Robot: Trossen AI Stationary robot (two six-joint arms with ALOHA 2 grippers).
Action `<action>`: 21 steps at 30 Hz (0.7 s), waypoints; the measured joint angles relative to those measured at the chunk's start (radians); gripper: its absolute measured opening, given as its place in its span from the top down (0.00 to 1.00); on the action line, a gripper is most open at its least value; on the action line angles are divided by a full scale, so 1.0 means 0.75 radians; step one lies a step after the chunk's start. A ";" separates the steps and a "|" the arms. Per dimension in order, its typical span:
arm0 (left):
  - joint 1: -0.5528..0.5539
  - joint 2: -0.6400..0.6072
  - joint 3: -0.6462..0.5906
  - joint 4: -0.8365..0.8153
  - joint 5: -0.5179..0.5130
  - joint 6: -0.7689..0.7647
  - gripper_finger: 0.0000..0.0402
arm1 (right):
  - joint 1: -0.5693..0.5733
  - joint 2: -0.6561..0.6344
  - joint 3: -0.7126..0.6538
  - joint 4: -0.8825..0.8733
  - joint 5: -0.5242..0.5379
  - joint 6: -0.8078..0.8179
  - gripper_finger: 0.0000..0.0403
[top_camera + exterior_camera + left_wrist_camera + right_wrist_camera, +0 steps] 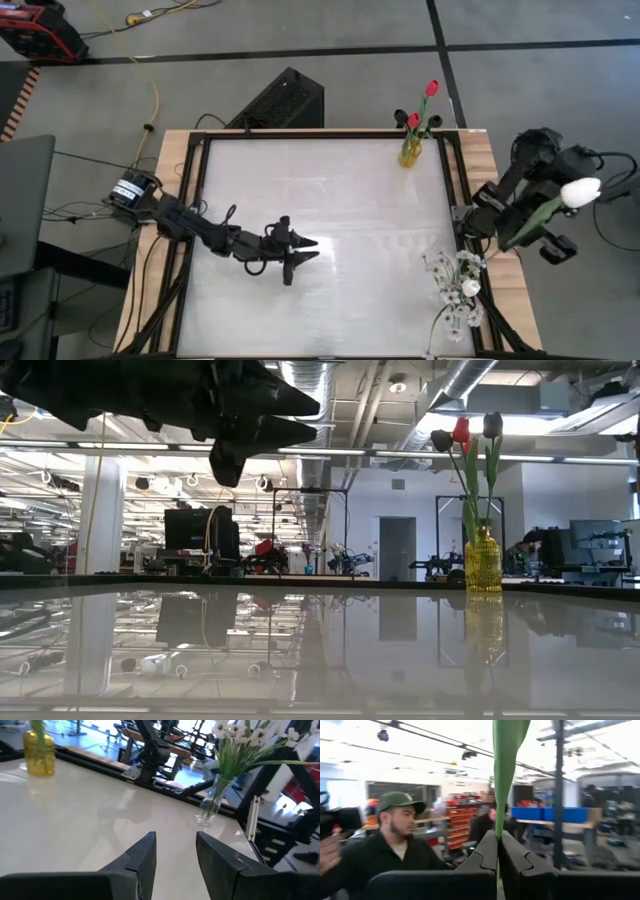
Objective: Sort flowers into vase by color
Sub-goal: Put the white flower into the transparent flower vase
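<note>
Glossy white table top (330, 200) filled the black frame, and above its near-middle hung the left gripper (300, 252), its two dark fingers (142, 857) parted narrowly around nothing. Near the right corner on the close side stood a clear glass vase (462, 300), holding a white tulip and sprigs of tiny white blossoms on green stems (235, 737); from the left wrist view its base rested on the table just inside the black rail. Beyond the table's right edge, lifted well clear of the surface, the right gripper (525, 225) was clamped tight on the green stem (497, 780) of a single white tulip (580, 191), whose bloom pointed outward, away from the table, past the arm's dark links. At the far edge, toward the right, a yellow glass vase (411, 152) stood upright with red tulips (431, 88) and a dark near-black tulip (492, 424) rising from it on long stems. Behind the right gripper, out in the room, a person in a green cap (395, 840) and dark top faced sideways.
</note>
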 joint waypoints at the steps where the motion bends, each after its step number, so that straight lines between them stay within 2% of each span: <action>1: -0.012 0.000 0.000 0.000 -0.028 -0.001 0.69 | 0.002 0.001 0.000 0.011 -0.030 -0.002 0.93; 8: -0.031 0.000 0.000 0.025 -0.101 -0.005 0.69 | 0.056 0.016 0.063 0.082 -0.239 0.034 0.93; 14: -0.002 0.000 0.000 0.031 -0.120 -0.005 0.69 | 0.129 0.017 0.152 -0.199 -0.245 0.086 0.93; 21: 0.007 0.000 0.000 0.024 -0.120 0.001 0.69 | 0.158 0.027 0.128 -0.389 -0.225 0.250 0.93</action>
